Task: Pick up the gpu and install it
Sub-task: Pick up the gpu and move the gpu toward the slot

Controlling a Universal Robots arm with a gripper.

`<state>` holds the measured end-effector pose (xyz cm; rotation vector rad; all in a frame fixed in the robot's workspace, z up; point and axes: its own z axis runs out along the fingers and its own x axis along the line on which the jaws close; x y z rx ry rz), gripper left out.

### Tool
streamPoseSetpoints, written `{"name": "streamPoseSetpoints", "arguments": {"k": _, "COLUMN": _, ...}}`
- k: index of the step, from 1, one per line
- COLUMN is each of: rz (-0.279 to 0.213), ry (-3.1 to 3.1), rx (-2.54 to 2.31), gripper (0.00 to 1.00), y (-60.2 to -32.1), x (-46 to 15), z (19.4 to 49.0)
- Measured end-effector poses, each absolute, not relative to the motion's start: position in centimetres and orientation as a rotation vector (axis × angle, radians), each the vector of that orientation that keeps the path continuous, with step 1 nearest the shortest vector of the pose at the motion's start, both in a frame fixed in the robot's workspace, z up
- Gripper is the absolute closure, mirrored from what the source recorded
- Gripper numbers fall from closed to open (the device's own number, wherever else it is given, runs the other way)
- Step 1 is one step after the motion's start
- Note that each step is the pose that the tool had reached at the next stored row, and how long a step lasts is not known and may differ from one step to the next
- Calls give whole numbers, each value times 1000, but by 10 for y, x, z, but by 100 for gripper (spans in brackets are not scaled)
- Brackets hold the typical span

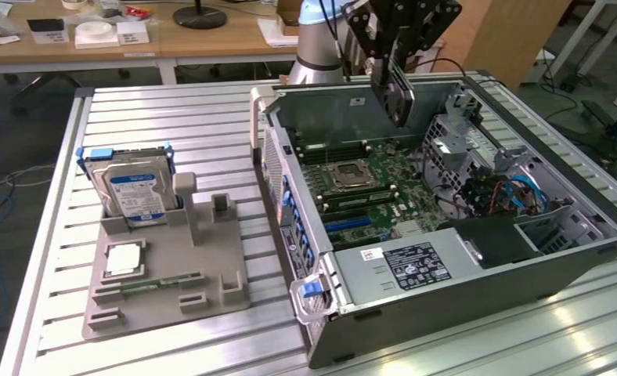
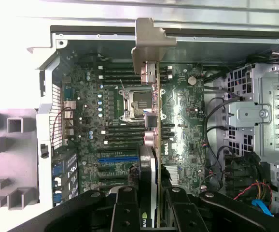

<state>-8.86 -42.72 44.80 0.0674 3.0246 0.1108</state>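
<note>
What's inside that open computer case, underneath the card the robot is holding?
A green circuit board with a square chip socket, long slots, cables and a labelled grey box. In the wrist view the card hides a strip of the board.

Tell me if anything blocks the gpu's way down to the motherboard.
Nothing visible does. The hand holds the gpu above the open case, with the motherboard exposed beneath it; the cables lie off to the exterior view's right, by the drive cage.

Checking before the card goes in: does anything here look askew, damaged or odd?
Nothing stands out. The gripper holds the gpu above the motherboard in the open case, not yet seated.
</note>
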Motion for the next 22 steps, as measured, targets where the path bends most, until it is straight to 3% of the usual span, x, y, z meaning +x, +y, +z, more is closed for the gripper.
{"name": "streamPoseSetpoints", "arguments": {"k": 22, "rz": 111, "ry": 3025, "rx": 68, "gripper": 73, "y": -423, "x": -71, "z": 448}}
